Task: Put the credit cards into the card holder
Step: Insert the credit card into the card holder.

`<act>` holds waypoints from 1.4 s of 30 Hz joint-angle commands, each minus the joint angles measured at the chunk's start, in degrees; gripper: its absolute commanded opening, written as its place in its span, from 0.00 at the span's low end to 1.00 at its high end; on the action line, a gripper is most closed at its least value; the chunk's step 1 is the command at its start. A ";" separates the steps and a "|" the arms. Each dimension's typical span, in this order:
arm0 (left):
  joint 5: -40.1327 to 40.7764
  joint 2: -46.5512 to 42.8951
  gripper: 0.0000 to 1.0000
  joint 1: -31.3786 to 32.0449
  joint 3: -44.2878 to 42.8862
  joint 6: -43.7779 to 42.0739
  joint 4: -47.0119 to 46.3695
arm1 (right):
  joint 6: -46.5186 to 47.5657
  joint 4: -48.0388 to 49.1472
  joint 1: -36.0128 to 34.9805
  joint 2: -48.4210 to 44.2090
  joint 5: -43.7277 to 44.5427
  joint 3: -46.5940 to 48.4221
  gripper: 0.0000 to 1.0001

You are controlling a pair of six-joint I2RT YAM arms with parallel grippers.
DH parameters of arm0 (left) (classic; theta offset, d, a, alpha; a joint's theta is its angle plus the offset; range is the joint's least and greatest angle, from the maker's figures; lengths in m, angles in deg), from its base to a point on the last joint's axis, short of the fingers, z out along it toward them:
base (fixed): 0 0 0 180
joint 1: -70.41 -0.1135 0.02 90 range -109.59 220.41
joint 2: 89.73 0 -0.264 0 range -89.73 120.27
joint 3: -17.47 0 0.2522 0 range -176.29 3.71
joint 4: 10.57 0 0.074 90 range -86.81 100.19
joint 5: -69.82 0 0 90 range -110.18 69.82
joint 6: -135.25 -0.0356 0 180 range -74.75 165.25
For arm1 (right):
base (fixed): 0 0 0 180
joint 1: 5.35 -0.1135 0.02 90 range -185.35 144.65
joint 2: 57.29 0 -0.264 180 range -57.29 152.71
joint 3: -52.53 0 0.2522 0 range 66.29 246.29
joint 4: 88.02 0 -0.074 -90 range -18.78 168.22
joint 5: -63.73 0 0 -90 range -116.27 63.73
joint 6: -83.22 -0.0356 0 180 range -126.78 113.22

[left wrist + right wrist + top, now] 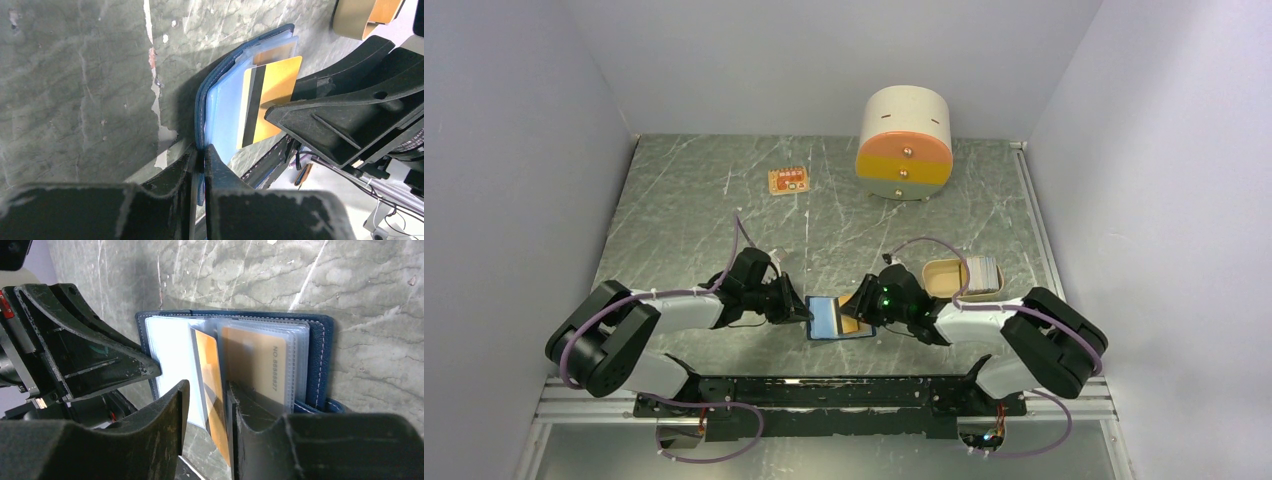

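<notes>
Dark navy stitched leather-look card holder (320, 355), clear glossy plastic sleeves inside. Orange-gold glossy plastic credit card (272, 95), black stripe. Grey-green marbled table (75, 85): matt, scratched. Your black tools (200, 165) (207, 410): matt plastic, scuffed.

Open navy card holder (836, 318), orange-tan credit card (212, 390) partly inside.

Both arms lie low, converging at centre. Left hand (200, 160) is clamped closed; right hand (207, 405) has fingers slightly parted.
</notes>
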 commanded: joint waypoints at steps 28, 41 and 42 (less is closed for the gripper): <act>-1.79 0.91 0.14 -0.32 -0.15 -0.05 -2.54 | 5.24 -18.37 -5.08 1.50 6.49 8.24 0.46; -2.92 0.09 0.09 -0.16 0.48 0.70 -4.22 | 6.54 -7.32 -5.38 3.20 2.97 5.87 0.45; -3.02 -0.09 0.09 -0.12 0.42 0.75 -4.23 | 6.56 -6.17 -5.34 2.99 2.48 5.53 0.44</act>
